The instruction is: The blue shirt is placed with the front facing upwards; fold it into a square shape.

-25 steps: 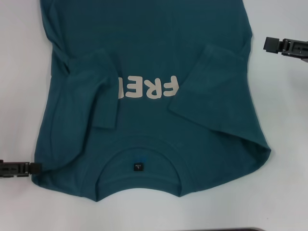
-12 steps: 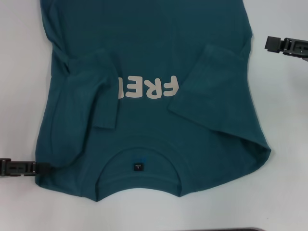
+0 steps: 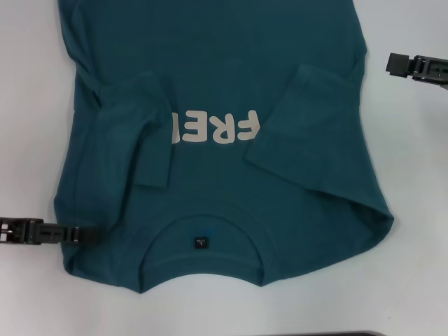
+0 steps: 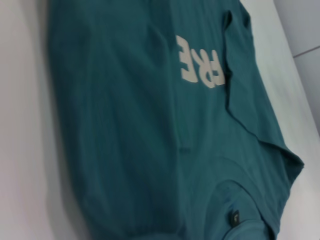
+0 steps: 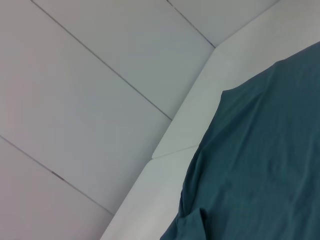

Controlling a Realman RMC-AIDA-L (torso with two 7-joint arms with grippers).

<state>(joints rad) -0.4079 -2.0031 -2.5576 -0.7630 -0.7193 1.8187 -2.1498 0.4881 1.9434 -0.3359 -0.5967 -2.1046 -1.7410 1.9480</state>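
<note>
I saw the left gripper (image 3: 89,236) reach onto the blue shirt (image 3: 224,91) at lower left; the right gripper (image 3: 389,63) hung upper right; the left was open, the right part open.

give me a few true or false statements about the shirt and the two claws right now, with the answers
1. Both sleeves of the blue shirt are folded in over the chest. True.
2. The left claw is over the shirt's edge near the collar end. True.
3. The right claw is gripping a sleeve. False: it is off the fabric, above the white table, beside the shirt's side edge.
4. The cream letters are fully uncovered. False: the folded sleeves hide part of the word.
5. A black neck label shows inside the collar. True.
</note>
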